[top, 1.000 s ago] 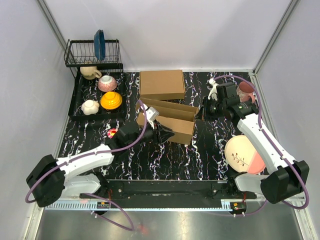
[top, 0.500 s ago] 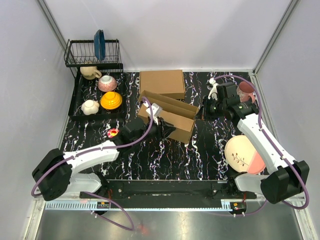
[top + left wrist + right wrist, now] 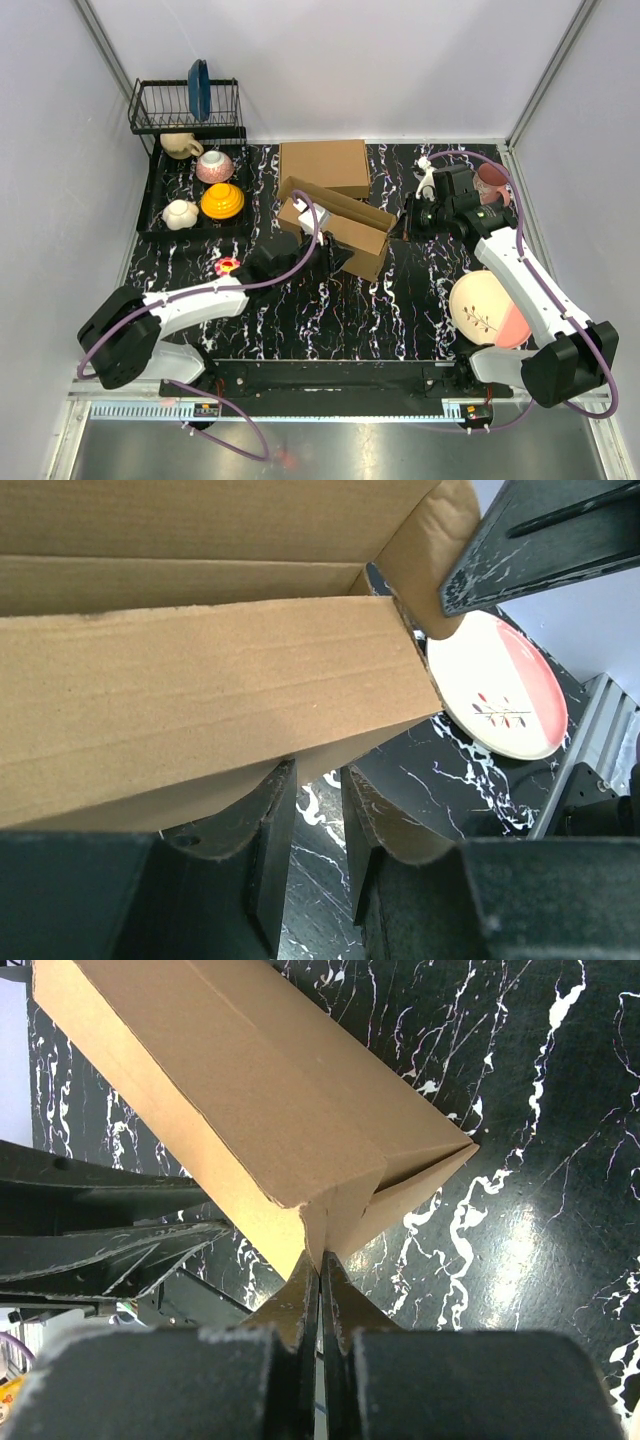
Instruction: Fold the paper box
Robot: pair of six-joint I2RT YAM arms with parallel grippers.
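The paper box [image 3: 336, 222] is a partly folded brown cardboard sheet lying askew in the middle of the table, its walls raised. My left gripper [image 3: 338, 258] is at the box's near side. In the left wrist view its jaws [image 3: 317, 775] stand a little apart with only table between them, and the box's front wall [image 3: 200, 700] lies just above the fingers. My right gripper [image 3: 405, 222] is at the box's right end. In the right wrist view it [image 3: 320, 1260] is shut on a thin flap at the corner of the box [image 3: 250, 1100].
A neatly formed cardboard box [image 3: 323, 167] sits just behind the paper box. A dish rack [image 3: 186, 108] and a tray of bowls [image 3: 152, 200] stand at the back left. A pink and white plate [image 3: 490, 310] lies near right. A small red object [image 3: 226, 266] lies by the left arm.
My left gripper has moved slightly forward against the box's near side. The box has turned and been pushed back, its near wall standing steeper. The right gripper has kept its hold.
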